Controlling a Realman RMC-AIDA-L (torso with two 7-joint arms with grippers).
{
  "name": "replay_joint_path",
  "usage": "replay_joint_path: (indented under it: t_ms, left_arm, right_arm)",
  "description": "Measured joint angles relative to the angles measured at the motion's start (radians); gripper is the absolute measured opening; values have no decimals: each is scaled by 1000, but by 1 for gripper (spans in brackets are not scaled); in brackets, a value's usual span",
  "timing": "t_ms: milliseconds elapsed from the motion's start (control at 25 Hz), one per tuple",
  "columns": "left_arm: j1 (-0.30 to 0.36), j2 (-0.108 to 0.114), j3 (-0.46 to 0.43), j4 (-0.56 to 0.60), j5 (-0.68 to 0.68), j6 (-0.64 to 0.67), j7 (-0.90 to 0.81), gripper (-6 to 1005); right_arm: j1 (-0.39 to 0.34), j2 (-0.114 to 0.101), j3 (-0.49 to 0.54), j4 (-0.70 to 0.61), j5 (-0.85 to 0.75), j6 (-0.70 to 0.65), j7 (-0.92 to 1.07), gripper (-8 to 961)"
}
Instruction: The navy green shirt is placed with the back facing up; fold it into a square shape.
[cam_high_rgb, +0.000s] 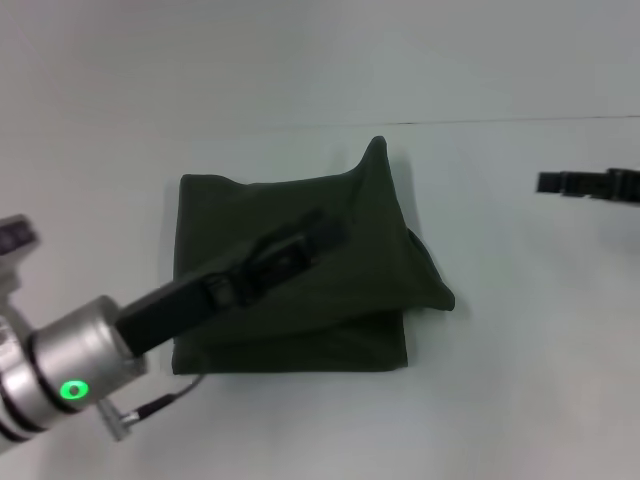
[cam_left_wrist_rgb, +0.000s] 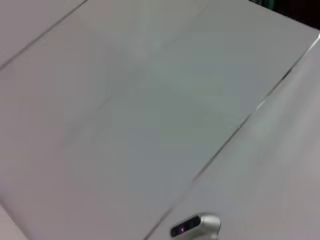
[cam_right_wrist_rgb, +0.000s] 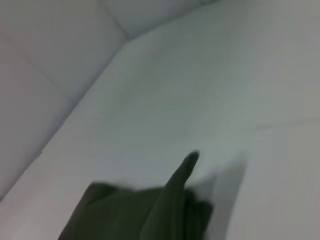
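The navy green shirt (cam_high_rgb: 300, 290) lies folded into a rough square at the middle of the white table, plain side up. One corner of the shirt sticks up in a point at its far edge (cam_high_rgb: 375, 150), and the right wrist view shows the same raised point (cam_right_wrist_rgb: 186, 165). My left gripper (cam_high_rgb: 315, 235) reaches in from the near left and hangs over the middle of the folded cloth. My right gripper (cam_high_rgb: 585, 184) is off to the right, away from the shirt, over bare table.
The white table (cam_high_rgb: 520, 380) surrounds the shirt on all sides, with a thin seam line (cam_high_rgb: 500, 122) running across behind it. A cable (cam_high_rgb: 165, 398) hangs from my left wrist by the shirt's near left corner.
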Motion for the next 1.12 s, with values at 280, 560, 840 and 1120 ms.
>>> replay_joint_path:
  t_ms: [280, 560, 840, 1120]
  left_arm:
    - [59, 9, 105, 216, 9, 24, 42, 826]
    - [106, 13, 216, 364, 16, 29, 106, 917]
    - [123, 15, 258, 411, 48, 23, 151, 916]
    - [125, 14, 259, 410, 63, -10, 168, 916]
  right_arm:
    - [74, 33, -123, 45, -34, 19, 97, 686]
    - [132, 96, -146, 110, -34, 145, 98, 686]
    - [175, 149, -163, 166, -43, 289, 97, 686]
    - [198, 162, -165, 205, -45, 357, 93, 685]
